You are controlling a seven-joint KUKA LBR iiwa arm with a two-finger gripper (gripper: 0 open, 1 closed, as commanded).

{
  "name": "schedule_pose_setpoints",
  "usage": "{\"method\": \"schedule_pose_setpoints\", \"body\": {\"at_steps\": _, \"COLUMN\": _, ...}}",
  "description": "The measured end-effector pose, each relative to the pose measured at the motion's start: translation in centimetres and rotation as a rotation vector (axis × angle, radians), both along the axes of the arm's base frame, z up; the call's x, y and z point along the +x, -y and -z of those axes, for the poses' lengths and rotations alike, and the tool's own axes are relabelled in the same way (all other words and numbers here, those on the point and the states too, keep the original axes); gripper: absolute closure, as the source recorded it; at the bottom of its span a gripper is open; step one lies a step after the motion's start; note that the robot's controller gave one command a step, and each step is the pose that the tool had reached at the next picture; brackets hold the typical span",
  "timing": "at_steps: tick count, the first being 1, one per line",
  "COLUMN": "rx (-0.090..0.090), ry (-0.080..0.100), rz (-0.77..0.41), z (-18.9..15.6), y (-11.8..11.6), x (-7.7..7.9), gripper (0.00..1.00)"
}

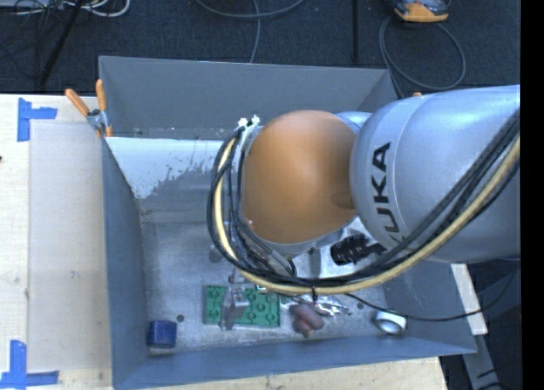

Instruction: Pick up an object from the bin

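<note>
My gripper [229, 310] reaches down from under the orange dome at the bin's front, its tip on the left part of a flat green studded plate [259, 310]. The plate lies flat on the bin floor. Just right of it lies a small brownish-pink lump [308, 319] with thin metal bits beside it. The dome and cables hide most of the gripper.
A small blue block [161, 334] sits in the front left corner. A silver-white rounded piece [389, 322] lies at the front right by the wall. A black part [351, 249] shows under the arm. The arm and dome cover the bin's middle and right.
</note>
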State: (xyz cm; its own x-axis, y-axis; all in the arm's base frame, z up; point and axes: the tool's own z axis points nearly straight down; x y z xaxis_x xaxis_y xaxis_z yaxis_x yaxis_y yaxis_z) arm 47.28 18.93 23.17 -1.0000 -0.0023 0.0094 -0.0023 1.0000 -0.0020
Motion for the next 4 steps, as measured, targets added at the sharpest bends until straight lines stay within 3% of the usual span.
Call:
{"method": "schedule_pose_setpoints", "body": {"at_steps": 1, "rx": -0.002, "ry": -0.001, "rz": -0.019, "z": 12.0, "y": 4.7, "x": 1.6, "gripper": 0.0}}
{"method": "schedule_pose_setpoints", "body": {"at_steps": 2, "rx": 0.006, "ry": 0.022, "rz": -0.305, "z": 15.9, "y": 7.2, "x": 2.1, "gripper": 0.0}}
{"method": "schedule_pose_setpoints", "body": {"at_steps": 3, "rx": 0.005, "ry": 0.015, "rz": -0.302, "z": 15.8, "y": 7.2, "x": 2.1, "gripper": 1.0}}
{"method": "schedule_pose_setpoints", "body": {"at_steps": 4, "rx": 0.003, "ry": 0.016, "rz": -0.453, "z": -1.0, "y": 10.7, "x": 1.7, "gripper": 1.0}}
